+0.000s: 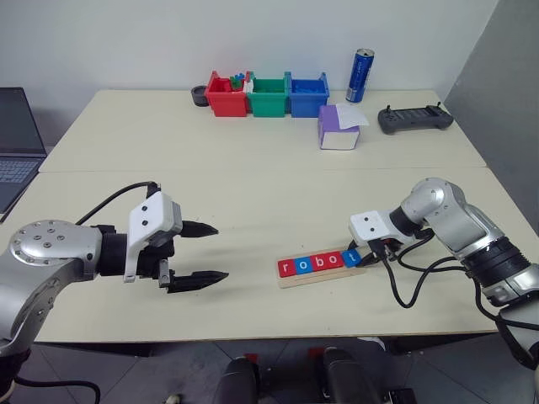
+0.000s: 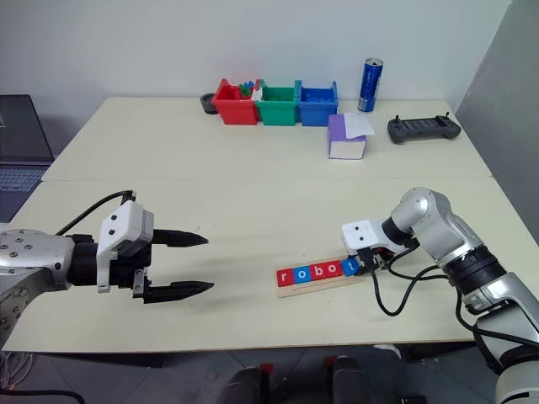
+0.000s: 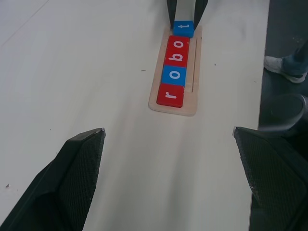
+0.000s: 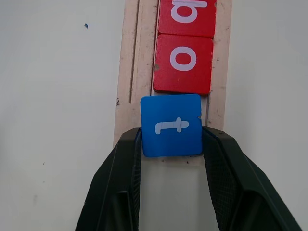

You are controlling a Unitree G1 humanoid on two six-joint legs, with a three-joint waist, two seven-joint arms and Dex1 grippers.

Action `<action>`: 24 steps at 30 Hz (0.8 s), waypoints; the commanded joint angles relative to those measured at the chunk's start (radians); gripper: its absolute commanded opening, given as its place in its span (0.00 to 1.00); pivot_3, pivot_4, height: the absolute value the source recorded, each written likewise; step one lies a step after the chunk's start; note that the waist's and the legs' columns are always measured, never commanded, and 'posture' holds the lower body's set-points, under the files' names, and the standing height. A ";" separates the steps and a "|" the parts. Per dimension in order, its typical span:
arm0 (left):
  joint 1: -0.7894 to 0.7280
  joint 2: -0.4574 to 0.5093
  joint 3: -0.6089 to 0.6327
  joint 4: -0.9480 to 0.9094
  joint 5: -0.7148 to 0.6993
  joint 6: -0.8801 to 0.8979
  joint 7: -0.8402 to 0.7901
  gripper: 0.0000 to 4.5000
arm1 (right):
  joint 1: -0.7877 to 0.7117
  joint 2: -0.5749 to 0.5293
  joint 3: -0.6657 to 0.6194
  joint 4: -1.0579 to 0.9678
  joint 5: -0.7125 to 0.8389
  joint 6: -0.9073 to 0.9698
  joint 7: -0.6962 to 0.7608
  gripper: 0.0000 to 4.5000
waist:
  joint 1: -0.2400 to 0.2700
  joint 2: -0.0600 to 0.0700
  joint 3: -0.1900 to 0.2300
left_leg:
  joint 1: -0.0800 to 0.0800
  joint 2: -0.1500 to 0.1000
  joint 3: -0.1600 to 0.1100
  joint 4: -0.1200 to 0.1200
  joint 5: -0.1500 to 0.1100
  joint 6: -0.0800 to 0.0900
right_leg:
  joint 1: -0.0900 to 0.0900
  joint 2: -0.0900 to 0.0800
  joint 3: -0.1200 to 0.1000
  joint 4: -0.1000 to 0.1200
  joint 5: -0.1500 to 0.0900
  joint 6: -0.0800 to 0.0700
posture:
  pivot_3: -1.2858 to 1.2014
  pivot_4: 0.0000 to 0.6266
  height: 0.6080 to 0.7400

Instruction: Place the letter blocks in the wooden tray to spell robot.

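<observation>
Right gripper – "t" tile over tray

A pale cream table carries everything — a seam crosses it from side to side. The wooden tray lies flat on it near the front edge. Well behind the tray, along the far edge, a red bin, a green bin and a blue bin stand in a row, touching. A dark round object sits just left of the red one — a blue can stands upright to the right of the blue bin. Between bins and tray rests a purple-and-white box. A dark controller lies right of that box.
</observation>
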 commanded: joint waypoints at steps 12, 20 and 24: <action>-0.016 -0.002 -0.003 -0.008 0.003 -0.024 0.003 1.00 | -0.016 -0.001 -0.008 -0.062 -0.061 0.091 -0.015 0.32 | 0.000 0.000 0.000 | 0.000 0.000 0.000 0.001 0.000 0.000 | 0.000 0.000 0.000 0.000 -0.002 0.004 | 0.52 0.24 1.00; -0.018 -0.005 -0.006 -0.007 0.002 -0.023 0.007 1.00 | -0.022 -0.003 -0.013 -0.104 -0.063 0.126 0.004 0.32 | 0.001 0.000 0.000 | 0.000 0.000 0.000 0.000 0.000 0.000 | 0.000 0.000 0.000 0.000 -0.002 0.004 | 0.52 0.24 1.00; -0.019 -0.005 -0.006 -0.008 0.002 -0.021 0.009 1.00 | -0.042 0.000 -0.013 -0.074 -0.075 0.115 -0.002 0.32 | 0.001 0.000 0.000 | 0.000 0.000 0.000 0.000 0.000 0.000 | 0.000 0.000 0.000 0.000 -0.002 0.004 | 0.52 0.24 1.00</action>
